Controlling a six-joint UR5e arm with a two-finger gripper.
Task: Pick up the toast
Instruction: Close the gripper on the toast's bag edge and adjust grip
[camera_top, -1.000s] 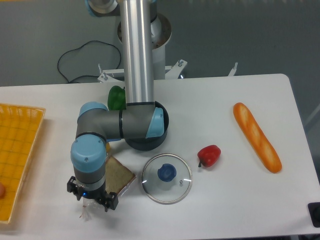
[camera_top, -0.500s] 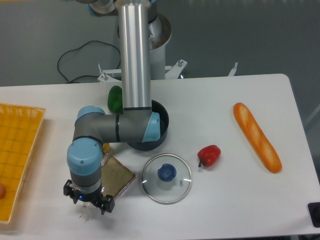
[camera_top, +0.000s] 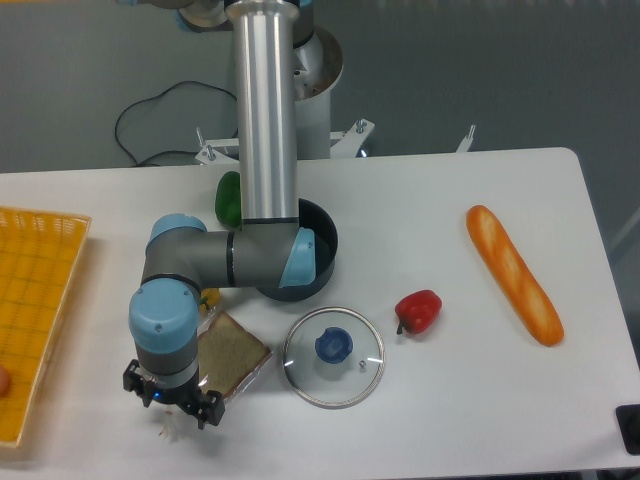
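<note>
Toast (camera_top: 233, 350) in its plastic bag is lying flat on the bench (camera_top: 450, 420), left of the glass lid (camera_top: 333, 357). Tool (camera_top: 170, 400) is hanging just beside its lower-left corner; it's spread, not pinching.

Toast (camera_top: 233, 352): we count one
Baguette (camera_top: 514, 273): one
Red pepper (camera_top: 418, 312): one
Lid (camera_top: 333, 356): one
Pot (camera_top: 322, 235): one
Basket (camera_top: 35, 300): one

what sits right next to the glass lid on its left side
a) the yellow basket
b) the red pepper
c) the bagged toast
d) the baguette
c: the bagged toast lies just left of the glass lid, while the red pepper sits to the lid's right.
</note>
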